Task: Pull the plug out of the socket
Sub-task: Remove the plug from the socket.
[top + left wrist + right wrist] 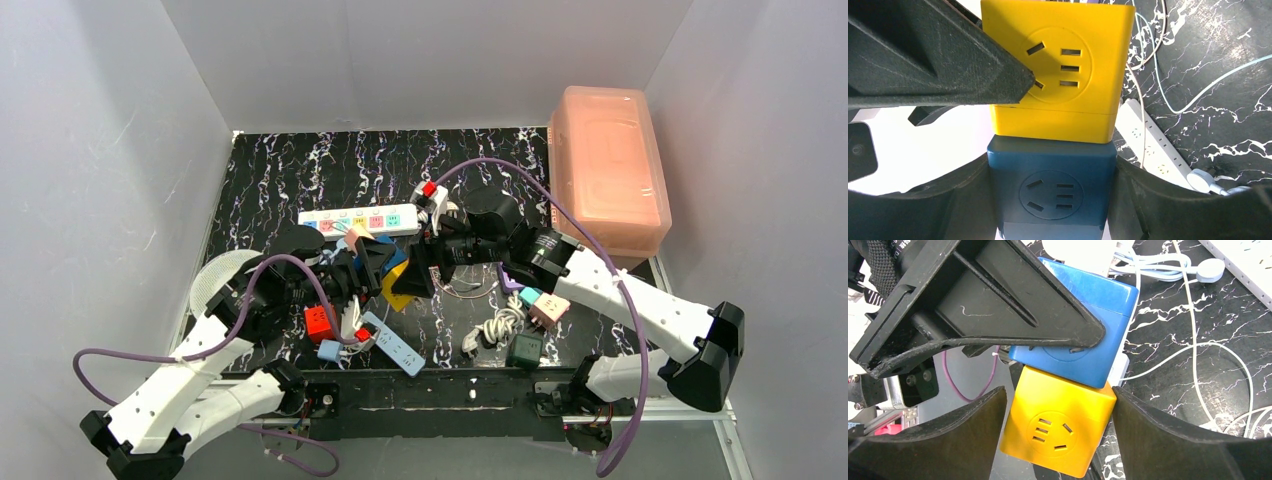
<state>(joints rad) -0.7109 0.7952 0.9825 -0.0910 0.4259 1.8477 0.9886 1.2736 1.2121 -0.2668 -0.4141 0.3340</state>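
A yellow cube socket and a blue cube socket are joined face to face and held above the black marble table. My left gripper is shut on the blue cube. My right gripper is closed around the yellow cube, which also shows in the left wrist view. In the top view the two grippers meet mid-table, left gripper and right gripper. The long white power strip with pastel outlets lies just behind them; I cannot tell what is plugged into it.
A pink lidded box stands at the back right. A red cube, a slim light-blue strip, coiled white cords, a dark green adapter and a pink-teal adapter lie near the front.
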